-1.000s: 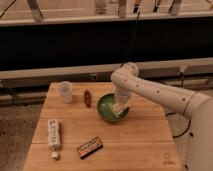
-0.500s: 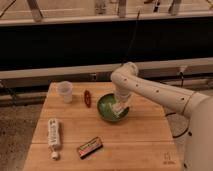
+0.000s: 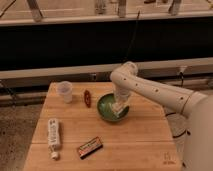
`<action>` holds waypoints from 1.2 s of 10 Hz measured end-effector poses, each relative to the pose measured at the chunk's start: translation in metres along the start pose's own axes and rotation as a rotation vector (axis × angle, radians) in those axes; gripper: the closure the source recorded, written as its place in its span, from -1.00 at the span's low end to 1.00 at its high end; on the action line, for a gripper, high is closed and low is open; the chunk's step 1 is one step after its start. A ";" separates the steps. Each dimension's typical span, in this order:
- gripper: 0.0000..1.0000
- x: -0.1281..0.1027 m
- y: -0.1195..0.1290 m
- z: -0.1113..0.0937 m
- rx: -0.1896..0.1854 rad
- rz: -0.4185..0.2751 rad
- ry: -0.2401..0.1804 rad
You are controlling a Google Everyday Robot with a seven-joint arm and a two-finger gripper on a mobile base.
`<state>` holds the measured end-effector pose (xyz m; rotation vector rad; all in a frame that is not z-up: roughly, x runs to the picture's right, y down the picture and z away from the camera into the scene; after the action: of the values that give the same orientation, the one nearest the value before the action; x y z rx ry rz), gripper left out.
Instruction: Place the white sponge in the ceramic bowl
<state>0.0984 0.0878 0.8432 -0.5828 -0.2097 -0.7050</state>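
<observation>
The ceramic bowl (image 3: pixel 103 108), glossy green, sits near the middle of the wooden table (image 3: pixel 145 142). My white arm reaches in from the right and bends down over it. The gripper (image 3: pixel 118 106) points down into the bowl's right half, just above its inside. A pale off-white piece, the white sponge (image 3: pixel 117 110), shows at the fingertips inside the bowl, and the gripper is shut on it. The arm's wrist hides the bowl's far right rim.
A translucent plastic cup (image 3: pixel 65 91) stands at the back left. A small red-brown item (image 3: pixel 87 98) lies left of the bowl. A long white tube (image 3: pixel 53 135) lies near the left edge, and a dark red-labelled bar (image 3: pixel 90 147) lies at the front.
</observation>
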 end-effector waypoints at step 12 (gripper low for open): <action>0.72 0.002 -0.004 0.002 -0.010 -0.029 -0.003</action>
<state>0.0975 0.0854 0.8476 -0.5910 -0.2174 -0.7333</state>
